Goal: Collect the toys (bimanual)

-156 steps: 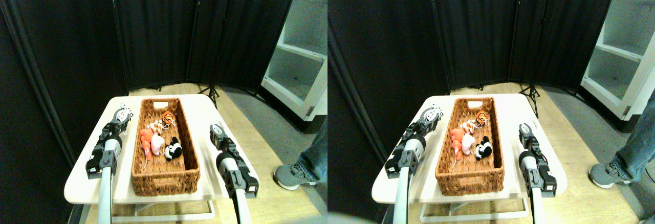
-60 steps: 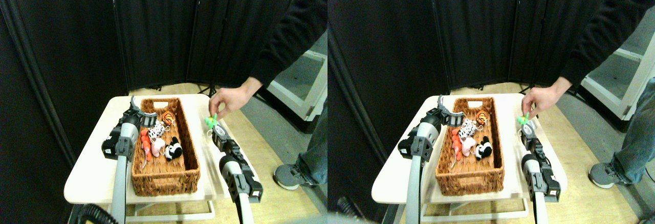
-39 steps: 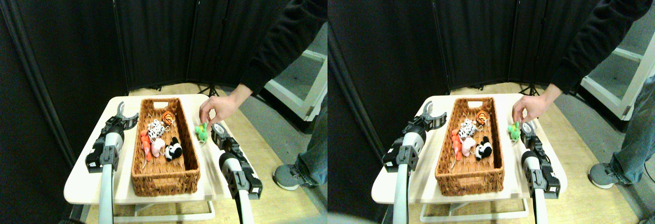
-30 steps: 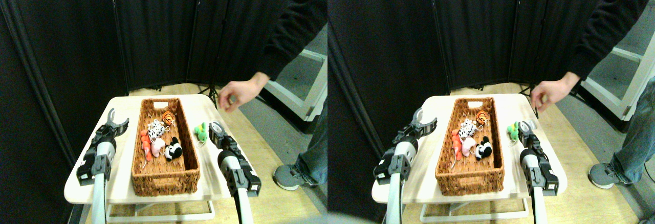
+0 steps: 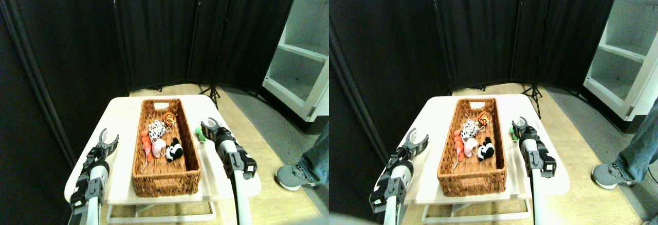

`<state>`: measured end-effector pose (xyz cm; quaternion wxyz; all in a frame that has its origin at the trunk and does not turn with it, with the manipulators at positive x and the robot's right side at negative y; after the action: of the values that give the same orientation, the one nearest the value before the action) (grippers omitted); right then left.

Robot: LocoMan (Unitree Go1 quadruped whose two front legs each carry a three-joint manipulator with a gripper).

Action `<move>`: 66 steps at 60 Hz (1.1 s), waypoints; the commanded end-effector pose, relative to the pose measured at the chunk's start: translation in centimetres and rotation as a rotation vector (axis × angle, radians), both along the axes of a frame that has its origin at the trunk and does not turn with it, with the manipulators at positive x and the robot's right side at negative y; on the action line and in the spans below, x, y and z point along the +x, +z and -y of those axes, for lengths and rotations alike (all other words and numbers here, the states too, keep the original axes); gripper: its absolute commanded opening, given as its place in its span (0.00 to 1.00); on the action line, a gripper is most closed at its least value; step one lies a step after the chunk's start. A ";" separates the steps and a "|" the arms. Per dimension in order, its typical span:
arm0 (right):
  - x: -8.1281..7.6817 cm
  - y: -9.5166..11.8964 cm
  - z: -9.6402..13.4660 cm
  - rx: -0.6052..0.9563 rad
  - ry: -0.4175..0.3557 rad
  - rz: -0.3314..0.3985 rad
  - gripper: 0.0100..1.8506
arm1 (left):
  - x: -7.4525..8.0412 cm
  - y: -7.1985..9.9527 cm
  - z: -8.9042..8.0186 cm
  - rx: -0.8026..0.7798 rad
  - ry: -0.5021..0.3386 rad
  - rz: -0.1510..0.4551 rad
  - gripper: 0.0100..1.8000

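Right gripper: jaws spread wide, empty, poised over the right strip of the worktop with the green toy just beside and partly under its near jaw; the spread reads as readiness to close on that toy, the only one lying outside the basket. Left gripper: jaws likewise spread in a wide fork, empty, held above the bare left strip of the worktop, apart from the basket wall; no toy lies on that side, so it appears parked clear of the work. Basket: long brown wicker, set lengthwise down the middle of the worktop between the two manipulators, handle slot at the far end, placed so either arm can reach over a long wall. Contents, far to near: orange striped tiger near the far end; spotted cow just nearer, touching or almost touching it; red-orange toy along the left wall; pink toy beside it; black-and-white panda toward the right wall. The near third of the basket floor is bare. Judgement: collection nearly complete, the green toy being the remaining item; a grasp from this angle risks nudging it toward the basket's right wall. Surroundings: dark folding screen behind; white shelving at right; a person's shoe on the floor.
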<state>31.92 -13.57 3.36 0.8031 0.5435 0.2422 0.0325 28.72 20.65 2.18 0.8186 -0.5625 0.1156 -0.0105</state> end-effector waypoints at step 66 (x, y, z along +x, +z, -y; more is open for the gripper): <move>3.1 -4.1 2.1 0.039 -0.106 -0.155 0.45 | -0.3 -2.4 0.1 -0.038 0.050 -0.019 0.17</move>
<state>34.53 -15.65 -0.69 0.7694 0.5719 0.2785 -0.0582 28.19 20.75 -1.20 0.8023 -0.5828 0.1261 0.0270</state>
